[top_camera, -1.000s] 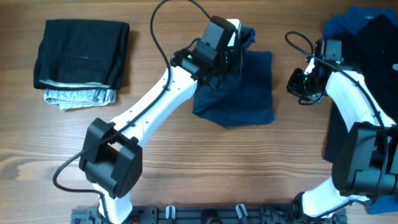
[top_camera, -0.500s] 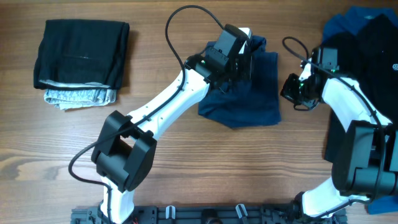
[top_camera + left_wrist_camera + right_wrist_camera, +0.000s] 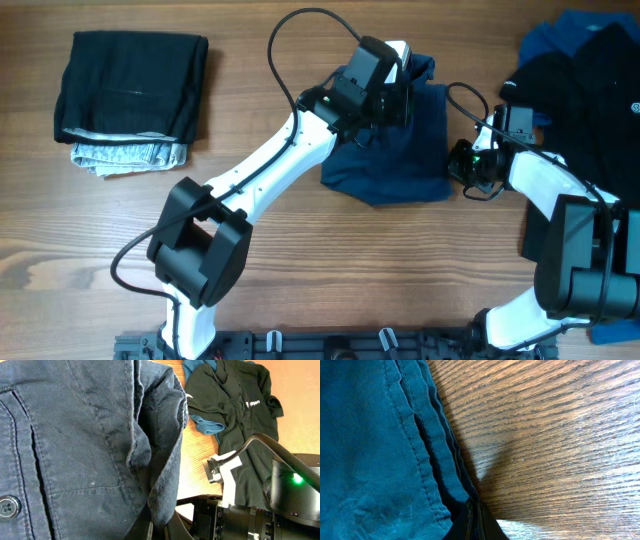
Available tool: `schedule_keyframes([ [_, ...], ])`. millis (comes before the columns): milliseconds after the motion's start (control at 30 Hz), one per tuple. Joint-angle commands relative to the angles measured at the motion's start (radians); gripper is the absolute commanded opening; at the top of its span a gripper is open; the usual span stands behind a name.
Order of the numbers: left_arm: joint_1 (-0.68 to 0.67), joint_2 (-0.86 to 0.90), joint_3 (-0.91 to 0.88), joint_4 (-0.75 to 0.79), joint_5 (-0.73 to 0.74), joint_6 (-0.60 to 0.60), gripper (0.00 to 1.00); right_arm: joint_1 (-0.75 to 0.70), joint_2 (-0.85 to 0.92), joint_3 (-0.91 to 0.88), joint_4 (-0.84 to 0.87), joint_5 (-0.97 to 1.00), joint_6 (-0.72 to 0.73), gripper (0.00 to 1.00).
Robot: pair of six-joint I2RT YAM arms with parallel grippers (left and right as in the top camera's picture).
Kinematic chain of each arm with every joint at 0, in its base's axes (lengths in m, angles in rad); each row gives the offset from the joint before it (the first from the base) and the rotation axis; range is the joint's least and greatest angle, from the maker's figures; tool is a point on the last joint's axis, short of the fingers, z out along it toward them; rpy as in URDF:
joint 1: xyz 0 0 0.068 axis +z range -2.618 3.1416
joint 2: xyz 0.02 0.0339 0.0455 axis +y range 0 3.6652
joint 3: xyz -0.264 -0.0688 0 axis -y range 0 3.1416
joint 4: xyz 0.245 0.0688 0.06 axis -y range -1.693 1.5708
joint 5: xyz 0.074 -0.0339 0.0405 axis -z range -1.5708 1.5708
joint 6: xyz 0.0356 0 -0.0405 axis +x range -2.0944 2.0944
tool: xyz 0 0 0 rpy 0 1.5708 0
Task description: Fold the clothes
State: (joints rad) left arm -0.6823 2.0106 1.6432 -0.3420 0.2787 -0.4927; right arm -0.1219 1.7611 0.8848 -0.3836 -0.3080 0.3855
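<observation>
The dark navy shorts [image 3: 395,150] lie partly folded at the table's middle. They fill the left part of the left wrist view [image 3: 75,435] and the left half of the right wrist view [image 3: 370,450]. My left gripper [image 3: 400,88] is over their far edge, shut on a raised fold of the fabric [image 3: 160,525]. My right gripper [image 3: 462,165] is low at the shorts' right edge. Its fingers [image 3: 475,522] are shut, with the tips against the hem; I cannot tell whether any fabric is pinched.
A folded black garment [image 3: 130,85] lies on a folded light grey one [image 3: 130,155] at the far left. A loose pile of black [image 3: 590,90] and bright blue [image 3: 550,35] clothes lies at the right edge; the black shirt also shows in the left wrist view [image 3: 235,405].
My left gripper has moved right with the fold, and the shorts have shifted right. My right gripper has moved down and left to the shorts' right edge.
</observation>
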Motion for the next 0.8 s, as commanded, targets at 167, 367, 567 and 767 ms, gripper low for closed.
schedule_keyframes([
  [167,-0.068,0.051,0.023,0.032,0.008,-0.014,0.04,0.001,0.000,-0.028,-0.010,-0.015,0.011,0.04],
  [367,-0.069,0.079,0.023,0.059,0.010,-0.014,0.20,0.001,0.000,-0.028,-0.008,-0.015,0.011,0.04],
  [567,0.015,0.036,0.026,0.071,0.009,-0.008,0.26,-0.011,-0.048,0.054,-0.076,-0.004,-0.079,0.06],
  [767,0.177,0.035,0.024,-0.198,-0.003,0.173,0.17,0.013,-0.191,0.257,-0.393,-0.234,-0.251,0.12],
])
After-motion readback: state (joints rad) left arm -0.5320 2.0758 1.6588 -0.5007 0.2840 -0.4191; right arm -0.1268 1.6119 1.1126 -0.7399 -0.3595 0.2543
